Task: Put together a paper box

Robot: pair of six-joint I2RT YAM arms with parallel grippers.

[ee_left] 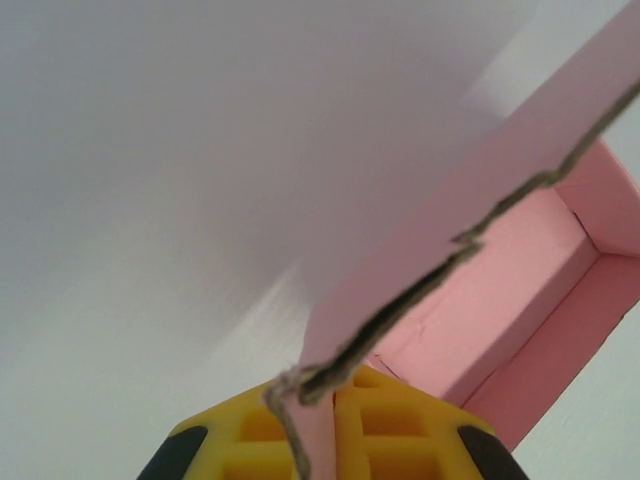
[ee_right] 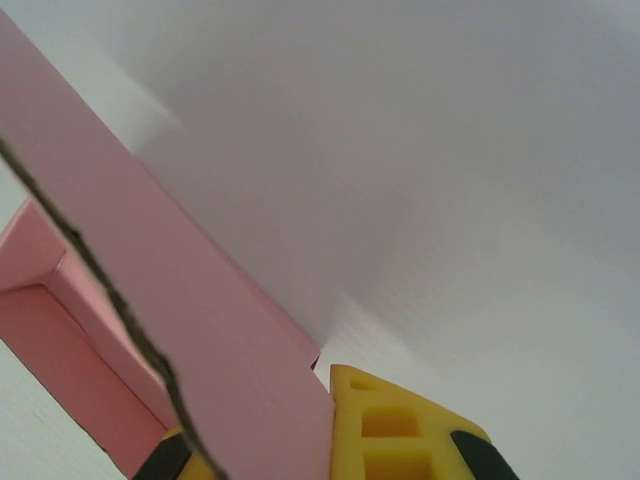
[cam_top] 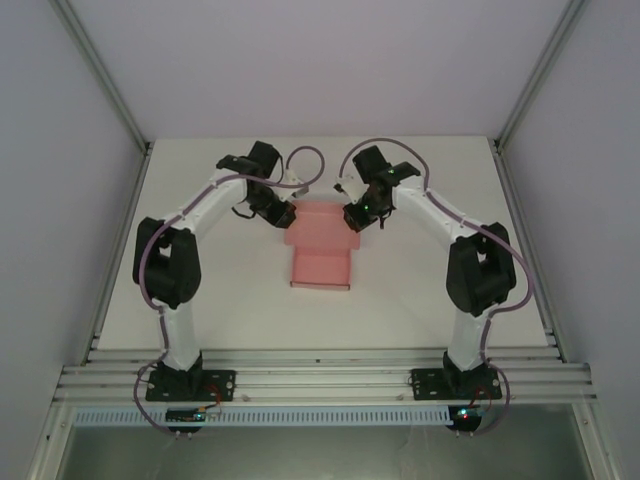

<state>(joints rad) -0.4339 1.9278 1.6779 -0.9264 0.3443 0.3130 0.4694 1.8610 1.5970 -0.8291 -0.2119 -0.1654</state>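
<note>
One thin, matte pink card paper box (cam_top: 320,250) lies part-folded at the centre of the white table (cam_top: 220,300). Two grippers hold it. The left gripper (cam_top: 283,214) pinches the far-left corner of its lid and the right gripper (cam_top: 353,216) pinches the far-right corner, probably to fold the lid shut.

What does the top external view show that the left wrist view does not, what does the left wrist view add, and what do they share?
Top external: both arms from their bases, the right gripper at the far right corner of the paper box, and the box's whole outline on the white table, its walled tray lying toward the arms. Left wrist: the yellow fingers pinching a flap, its ragged cut edge, and the box's inner walls. Shared: the left gripper holding the pink box, and the table.
</note>
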